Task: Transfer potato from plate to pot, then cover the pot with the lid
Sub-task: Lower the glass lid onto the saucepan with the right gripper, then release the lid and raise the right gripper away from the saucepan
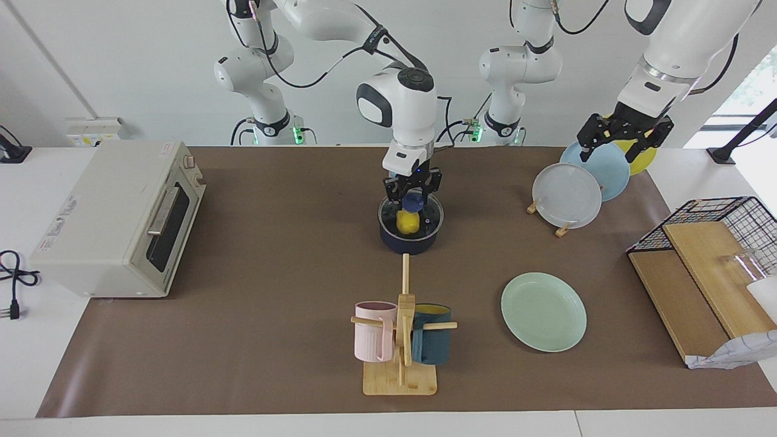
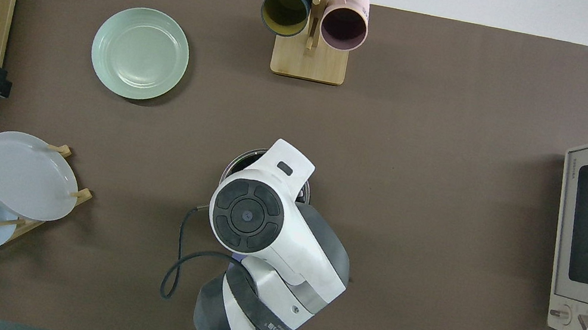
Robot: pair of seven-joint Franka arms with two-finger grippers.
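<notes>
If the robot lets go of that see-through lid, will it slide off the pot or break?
The lid looks like glass with a metal rim, so a drop could probably crack it. It seems to sit level on the pot, so it will likely stay put. The right gripper is at its blue knob, probably the safest place to hold it.

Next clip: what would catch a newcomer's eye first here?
Mid-table, the right arm's tool stands on the knob of the glass lid lying on the dark pot, with the yellow potato showing through it. The mint plate, farther from the robots, lies bare. The left arm's tool waits over the racked plates.
</notes>
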